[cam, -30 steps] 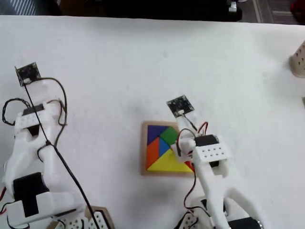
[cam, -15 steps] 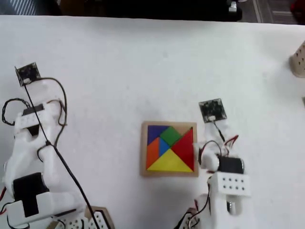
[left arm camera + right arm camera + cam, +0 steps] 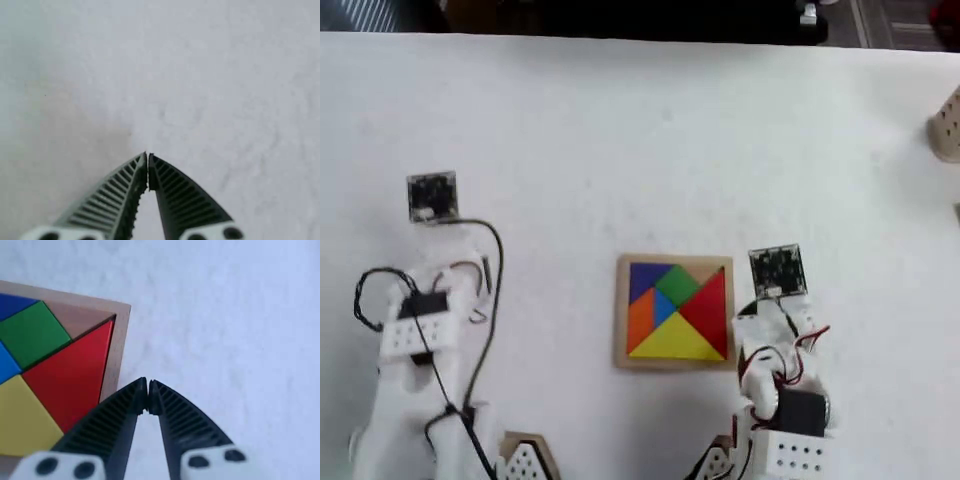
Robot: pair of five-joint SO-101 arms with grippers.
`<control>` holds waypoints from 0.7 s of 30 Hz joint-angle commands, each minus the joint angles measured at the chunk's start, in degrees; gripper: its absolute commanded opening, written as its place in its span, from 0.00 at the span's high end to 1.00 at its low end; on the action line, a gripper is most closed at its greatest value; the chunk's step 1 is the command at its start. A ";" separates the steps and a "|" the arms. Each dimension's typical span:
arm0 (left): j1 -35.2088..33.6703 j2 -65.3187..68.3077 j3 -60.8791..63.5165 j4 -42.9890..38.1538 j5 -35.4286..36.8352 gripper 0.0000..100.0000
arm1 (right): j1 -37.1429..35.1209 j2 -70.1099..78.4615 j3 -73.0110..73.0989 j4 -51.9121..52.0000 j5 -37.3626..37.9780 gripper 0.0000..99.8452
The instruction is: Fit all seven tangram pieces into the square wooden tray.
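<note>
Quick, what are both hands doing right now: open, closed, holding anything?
Left hand: closed, holding nothing.
Right hand: closed, holding nothing, beside the tray.

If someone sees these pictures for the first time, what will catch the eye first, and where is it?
The bright tangram pieces, red, yellow, green, blue and orange, fill the square wooden tray near the middle of the white table. The right gripper, shut, sits just outside the tray's edge beside the red triangle. The left gripper, also shut, is over bare table.
</note>
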 commanded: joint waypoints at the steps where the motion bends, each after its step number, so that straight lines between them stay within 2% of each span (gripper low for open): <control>1: 1.01 -8.84 4.31 -1.58 -1.05 0.98 | 0.66 -1.19 -0.62 3.82 0.88 0.98; 5: 1.01 -17.19 10.29 -0.18 -1.05 0.98 | 1.98 -0.40 -0.26 3.56 0.88 0.98; 15: 1.36 -39.87 18.64 11.60 -1.05 0.98 | 2.33 -0.40 5.89 3.65 0.62 0.98; 21: 5.14 -53.49 19.69 27.16 -1.23 0.98 | 2.24 -0.40 5.89 3.65 0.62 0.98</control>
